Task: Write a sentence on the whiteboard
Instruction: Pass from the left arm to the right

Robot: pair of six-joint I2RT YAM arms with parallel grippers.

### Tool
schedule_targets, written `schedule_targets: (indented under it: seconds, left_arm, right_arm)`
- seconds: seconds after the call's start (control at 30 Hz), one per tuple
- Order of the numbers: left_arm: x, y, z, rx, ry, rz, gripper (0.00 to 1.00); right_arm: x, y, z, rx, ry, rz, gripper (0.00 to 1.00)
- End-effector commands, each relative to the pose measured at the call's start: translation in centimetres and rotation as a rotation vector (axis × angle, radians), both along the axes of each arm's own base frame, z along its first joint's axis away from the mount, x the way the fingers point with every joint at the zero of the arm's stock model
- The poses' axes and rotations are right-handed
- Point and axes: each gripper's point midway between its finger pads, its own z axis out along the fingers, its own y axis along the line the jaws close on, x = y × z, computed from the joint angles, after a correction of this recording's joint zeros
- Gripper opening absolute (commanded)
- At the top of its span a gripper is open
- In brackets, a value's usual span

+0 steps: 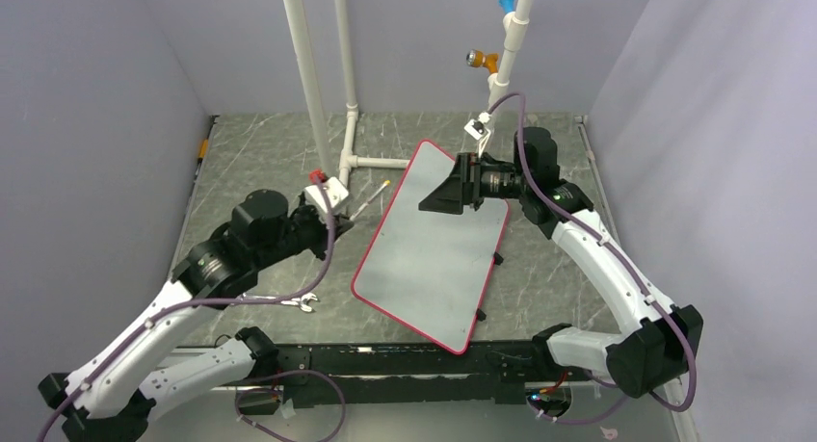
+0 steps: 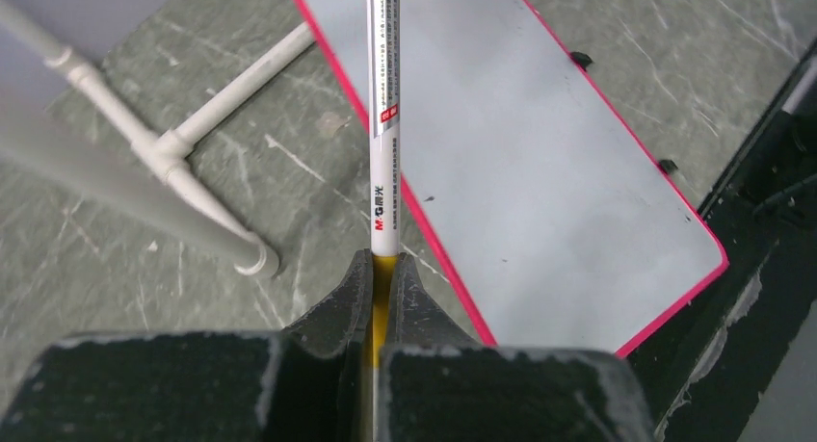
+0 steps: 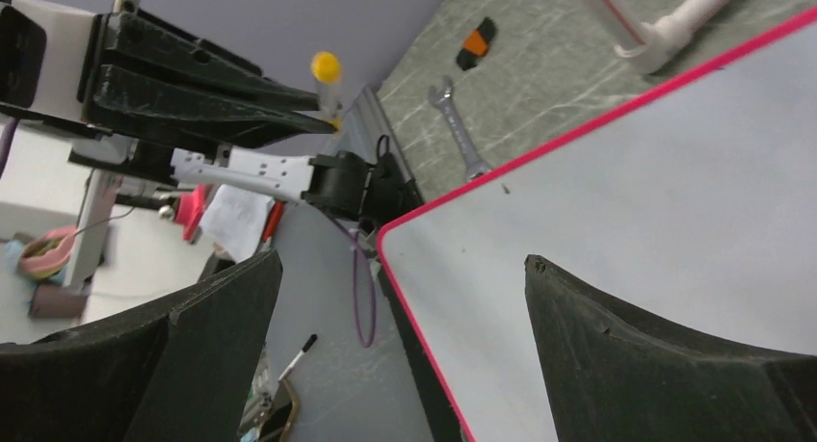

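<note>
The whiteboard (image 1: 434,259) lies flat and slanted in the middle of the table, pale grey with a red rim. No lettering of the sentence shows on it in any view. My left gripper (image 1: 337,222) is shut on a white marker (image 1: 371,202) with a yellow end, just left of the board's far left edge. In the left wrist view the marker (image 2: 383,124) sticks straight out from the jaws over the board's rim (image 2: 424,221). My right gripper (image 1: 435,203) is open and empty above the board's far part (image 3: 655,192).
A white pipe frame (image 1: 318,86) stands behind the board, its foot beside the marker (image 2: 173,153). A wrench (image 1: 294,302) lies left of the board. A black rail (image 1: 405,365) runs along the near edge. Grey walls close in both sides.
</note>
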Motion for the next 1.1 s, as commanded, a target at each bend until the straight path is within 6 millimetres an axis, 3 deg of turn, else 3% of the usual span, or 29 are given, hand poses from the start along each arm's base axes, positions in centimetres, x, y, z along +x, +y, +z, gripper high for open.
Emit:
schedule_targets:
  seconds: [0.0, 0.27, 0.57, 0.7, 0.9, 1.07]
  left_arm:
    - [-0.9, -2.6, 1.2, 0.072, -0.053, -0.225, 0.00]
    - [-0.6, -4.2, 2.2, 0.124, -0.094, -0.333, 0.00]
    - [-1.6, -5.2, 3.0, 0.119, -0.117, -0.431, 0.00]
    - [-1.5, -5.5, 2.9, 0.125, -0.129, -0.445, 0.00]
    - [-1.1, -6.0, 3.3, 0.145, -0.145, -0.470, 0.00]
    - [-0.8, -6.4, 3.4, 0.153, -0.157, -0.473, 0.00]
  right_arm:
    - [-1.5, 1.7, 2.9, 0.080, -0.041, 0.114, 1.00]
    - [-2.7, 3.4, 3.1, 0.083, -0.016, 0.189, 1.00]
    - [-2.0, 4.1, 3.3, 0.086, 0.010, 0.207, 0.96]
    - [-2.1, 4.6, 3.9, 0.097, 0.003, 0.230, 0.85]
    - [-2.7, 5.2, 3.3, 0.078, 0.027, 0.281, 0.65]
    - [-3.4, 5.6, 3.0, 0.067, 0.035, 0.315, 0.56]
